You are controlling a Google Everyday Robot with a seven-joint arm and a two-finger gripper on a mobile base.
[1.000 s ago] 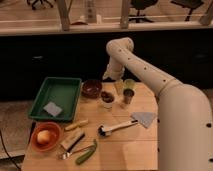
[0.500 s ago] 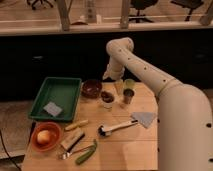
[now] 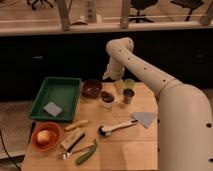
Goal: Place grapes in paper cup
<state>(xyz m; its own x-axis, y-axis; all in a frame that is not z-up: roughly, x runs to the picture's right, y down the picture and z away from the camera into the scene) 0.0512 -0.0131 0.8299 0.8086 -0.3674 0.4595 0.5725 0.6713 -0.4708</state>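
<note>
The grapes [image 3: 106, 95], a small dark maroon cluster, sit in the mouth of a white paper cup [image 3: 107, 104] at the back middle of the wooden table. My gripper [image 3: 117, 80] hangs from the white arm just behind and to the right of the cup, a little above it and apart from the grapes.
A dark red-brown bowl [image 3: 92, 88] stands left of the cup, with a metal cup [image 3: 128, 96] and a greenish cup [image 3: 129, 83] to the right. A green tray [image 3: 56, 95] holds a grey sponge. An orange bowl [image 3: 45, 136], brush [image 3: 117, 128], grey cloth [image 3: 144, 118] and green vegetable [image 3: 86, 154] lie in front.
The gripper has stayed in the same place behind the cup. The grapes and the cup have not moved.
</note>
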